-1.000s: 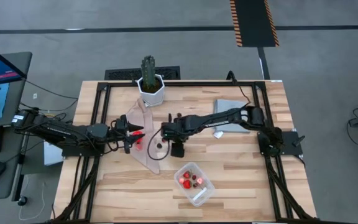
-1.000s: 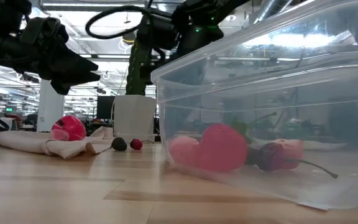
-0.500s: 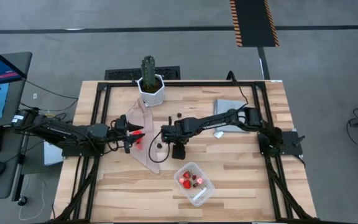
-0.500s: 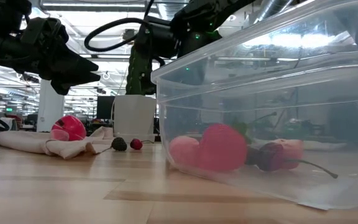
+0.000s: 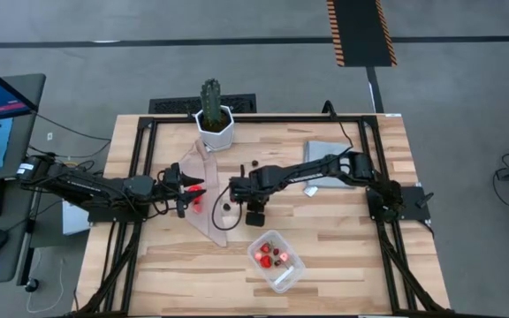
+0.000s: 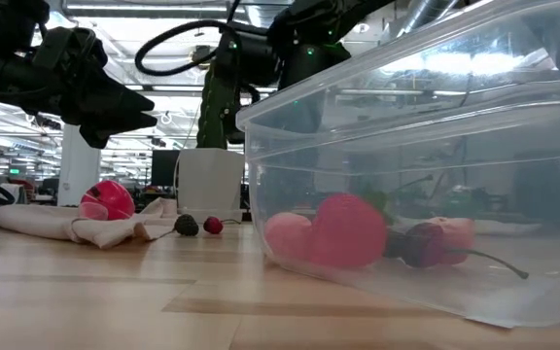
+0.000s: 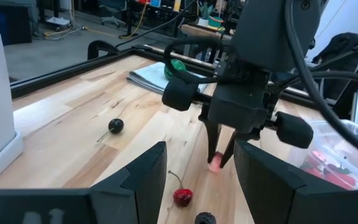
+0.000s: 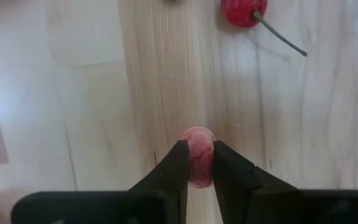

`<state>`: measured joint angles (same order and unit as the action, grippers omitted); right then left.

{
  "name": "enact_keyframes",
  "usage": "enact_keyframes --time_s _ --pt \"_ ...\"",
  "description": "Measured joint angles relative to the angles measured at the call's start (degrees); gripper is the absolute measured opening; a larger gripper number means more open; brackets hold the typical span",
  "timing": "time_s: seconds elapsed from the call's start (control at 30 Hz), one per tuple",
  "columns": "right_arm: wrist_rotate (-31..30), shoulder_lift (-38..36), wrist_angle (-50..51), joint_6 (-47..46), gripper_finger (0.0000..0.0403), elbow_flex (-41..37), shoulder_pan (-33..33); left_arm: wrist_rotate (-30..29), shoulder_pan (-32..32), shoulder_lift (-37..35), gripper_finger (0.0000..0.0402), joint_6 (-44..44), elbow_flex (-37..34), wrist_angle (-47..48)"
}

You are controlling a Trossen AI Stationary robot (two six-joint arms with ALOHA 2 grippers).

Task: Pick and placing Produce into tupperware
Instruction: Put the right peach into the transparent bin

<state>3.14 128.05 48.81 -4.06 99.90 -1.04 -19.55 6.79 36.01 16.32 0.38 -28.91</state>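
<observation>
I see my right claw (image 8: 196,163) pinching a pink piece (image 8: 197,149) on the bench, beyond the tupperware (image 5: 277,260), which already holds several red pieces. A cherry (image 7: 183,196) and dark berry (image 7: 115,126) remain outside. My left claw (image 7: 197,168) waits spread nearby.

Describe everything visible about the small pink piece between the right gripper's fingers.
The pink piece is a small rounded toy fruit, pale pink-red with a faintly bumpy, matte surface. It sits low on the bare wooden table, pinched on two sides by the dark fingers of the right gripper, which points straight down over it. Whether it is lifted clear of the wood cannot be told. A red cherry with a thin stem lies apart from it.
</observation>
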Motion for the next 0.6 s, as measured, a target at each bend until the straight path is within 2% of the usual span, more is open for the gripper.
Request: enact_keyframes --time_s 0.3,0.6 --pt "-0.23 -0.02 12.37 -0.02 0.0091 10.03 -0.06 -0.79 0.0 0.0 0.0178 0.02 -0.01 -0.08" --pt "-0.21 -0.03 20.86 -4.28 0.0092 18.93 -4.75 -0.79 0.0 0.0 0.0178 0.02 -0.02 0.07"
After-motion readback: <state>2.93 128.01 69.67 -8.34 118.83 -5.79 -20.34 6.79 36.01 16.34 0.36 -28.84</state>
